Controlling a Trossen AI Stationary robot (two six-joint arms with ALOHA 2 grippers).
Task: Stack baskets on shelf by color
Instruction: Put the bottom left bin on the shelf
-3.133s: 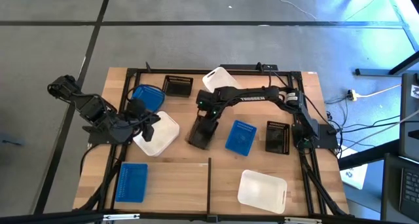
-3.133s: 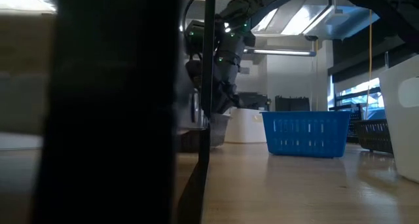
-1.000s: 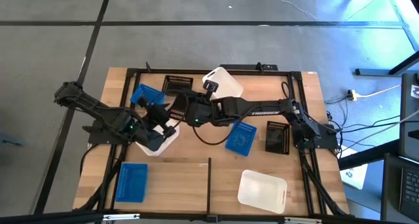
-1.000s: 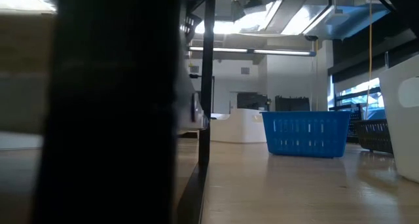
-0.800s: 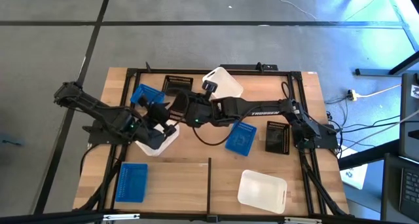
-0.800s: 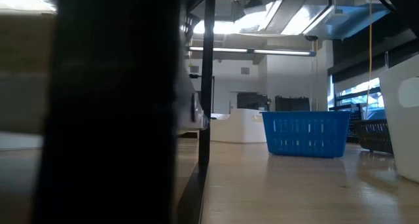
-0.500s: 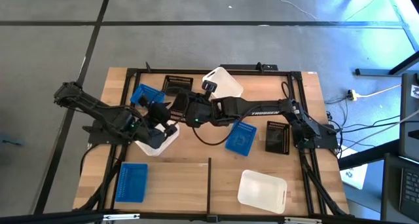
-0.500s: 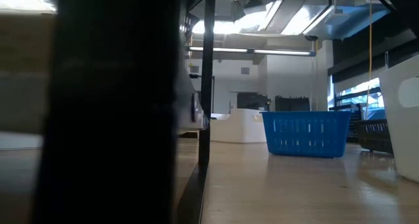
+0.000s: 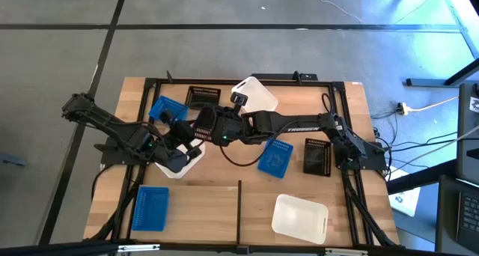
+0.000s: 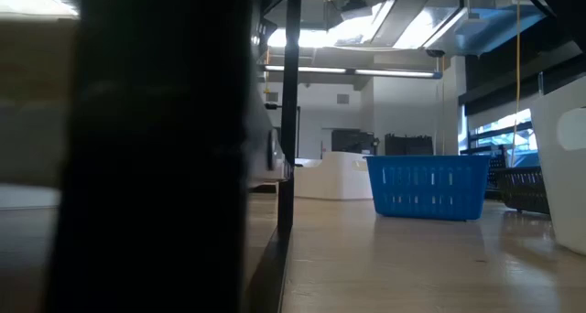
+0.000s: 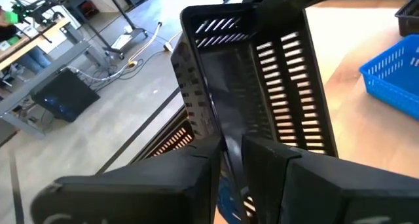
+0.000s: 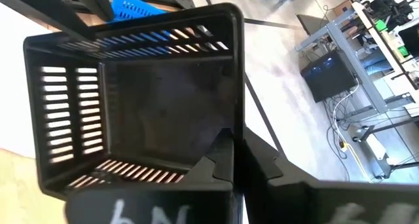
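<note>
Right claw clamped shut on the wall of a black basket, held aloft mid-shelf. Left claw is still part open at the same basket's opposite wall: looks like a handover. White basket sits just below them.

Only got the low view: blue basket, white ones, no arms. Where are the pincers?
Observer: Both meet left of centre over the shelf, just above a white basket.
Operator: Holding anything?
Observer: The right pincer is shut on one wall of a black basket.
Operator: And the left?
Observer: The left pincer is still part open at a slotted wall of that same basket, so only the right arm holds it.
</note>
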